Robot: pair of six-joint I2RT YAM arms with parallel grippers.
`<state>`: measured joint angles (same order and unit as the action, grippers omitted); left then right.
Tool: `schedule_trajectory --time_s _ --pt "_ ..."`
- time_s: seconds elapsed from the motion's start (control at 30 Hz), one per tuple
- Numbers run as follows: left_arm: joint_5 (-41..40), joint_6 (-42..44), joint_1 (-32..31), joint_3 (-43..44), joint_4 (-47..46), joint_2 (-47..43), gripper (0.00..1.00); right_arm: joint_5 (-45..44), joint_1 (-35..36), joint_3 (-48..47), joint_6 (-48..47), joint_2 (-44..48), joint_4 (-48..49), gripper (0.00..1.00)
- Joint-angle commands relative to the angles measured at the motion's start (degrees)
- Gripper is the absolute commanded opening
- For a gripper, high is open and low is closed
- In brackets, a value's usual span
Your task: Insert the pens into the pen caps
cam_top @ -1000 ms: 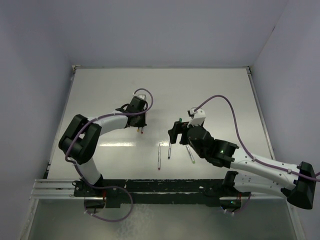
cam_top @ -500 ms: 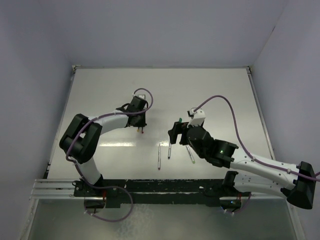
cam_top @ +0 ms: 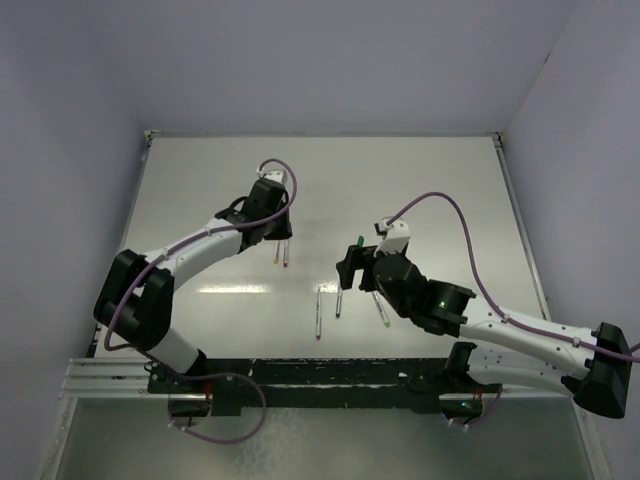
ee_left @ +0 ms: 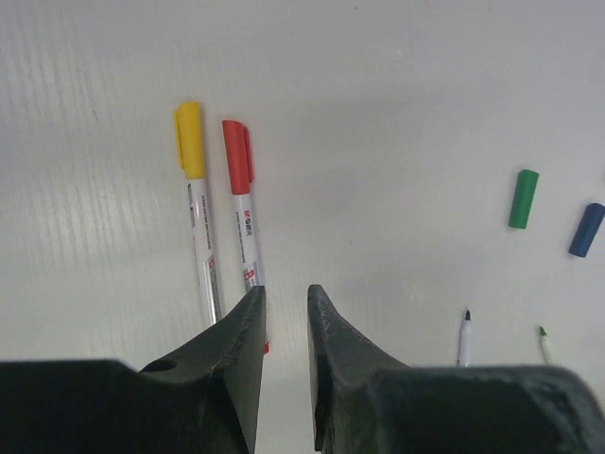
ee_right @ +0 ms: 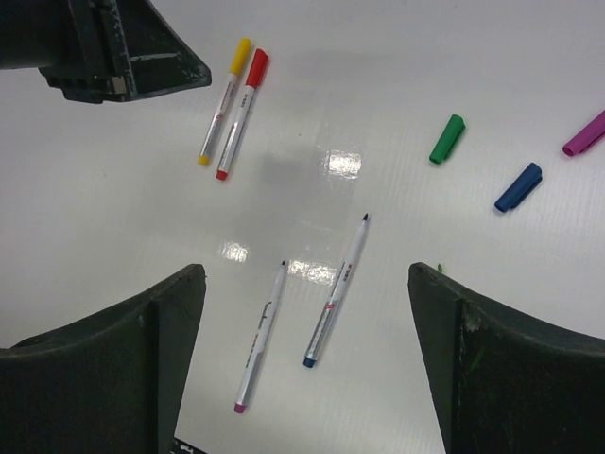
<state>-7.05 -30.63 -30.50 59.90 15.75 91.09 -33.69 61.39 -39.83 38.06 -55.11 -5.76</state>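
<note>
A yellow-capped pen (ee_left: 197,218) and a red-capped pen (ee_left: 243,208) lie side by side on the table, just ahead of my left gripper (ee_left: 285,295). Its jaws stand a narrow gap apart and hold nothing. In the top view the left gripper (cam_top: 281,238) hovers over these pens (cam_top: 287,256). My right gripper (ee_right: 307,284) is wide open and empty above two uncapped pens, one purple-ended (ee_right: 260,345) and one blue-ended (ee_right: 336,293). A green pen tip (ee_right: 440,268) peeks out by the right finger. Loose green (ee_right: 446,139), blue (ee_right: 518,187) and purple (ee_right: 586,134) caps lie beyond.
The white table (cam_top: 200,180) has raised edges at left and right and a black rail (cam_top: 300,375) along the near side. In the top view the right gripper (cam_top: 360,278) hides the blue and purple caps; the green cap (cam_top: 359,241) shows beside it.
My left gripper has drawn up from the red-capped pen and begun to open; the pen still lies beside the yellow-capped one. The right arm has not moved.
</note>
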Motion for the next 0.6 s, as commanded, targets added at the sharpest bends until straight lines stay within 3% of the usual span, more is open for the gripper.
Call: schedule_trajectory --time_s 0.0,0.1,0.37,0.57 --pt "1.73 0.71 -0.71 -1.20 -0.45 -5.91 0.27 -3.85 0.10 0.33 2.52 1.22 -0.39 0.91" --pt "1.12 0.80 -3.13 -3.99 -0.17 -9.78 0.27 -5.14 0.07 1.34 4.59 2.28 -1.02 1.00" --pt "-3.01 -4.44 -15.11 -11.92 3.75 -17.75 0.26 -16.42 -0.33 3.16 8.40 5.26 -5.04 1.00" --pt "-6.62 -10.14 -24.01 -15.58 5.53 -19.38 0.29 -12.78 -9.46 1.32 13.26 4.07 -12.99 1.00"
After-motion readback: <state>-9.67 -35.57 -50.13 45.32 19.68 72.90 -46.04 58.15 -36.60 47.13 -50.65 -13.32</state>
